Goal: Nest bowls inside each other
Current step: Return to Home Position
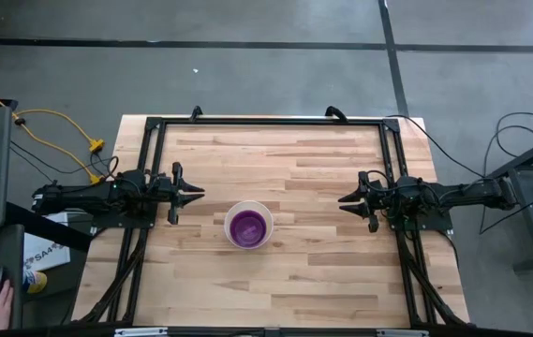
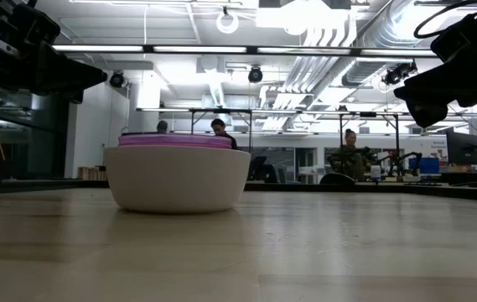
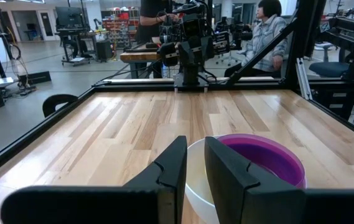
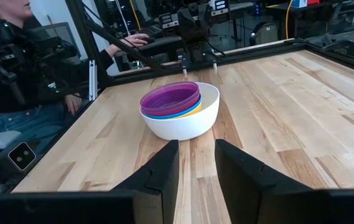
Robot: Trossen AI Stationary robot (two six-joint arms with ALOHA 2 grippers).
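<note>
Nested bowls (image 1: 249,227), purple innermost in white, rest on the surface (image 1: 303,159). The left pincer (image 1: 197,194) and right pincer (image 1: 343,199) hang either side of the bowls, well clear, fingers parted and empty: nesting looks finished.

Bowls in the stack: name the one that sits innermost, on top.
The purple bowl. Its whole inside shows; the blue bowl and yellow bowl show only as rims beneath it, and the white bowl holds them all.

A robotics lab — exposed ceiling ducts (image 2: 330,46), long strip lights (image 2: 104,48), concrete floor (image 1: 266,75), people (image 3: 267,37) sitting beyond the tabletop (image 3: 164,118).
</note>
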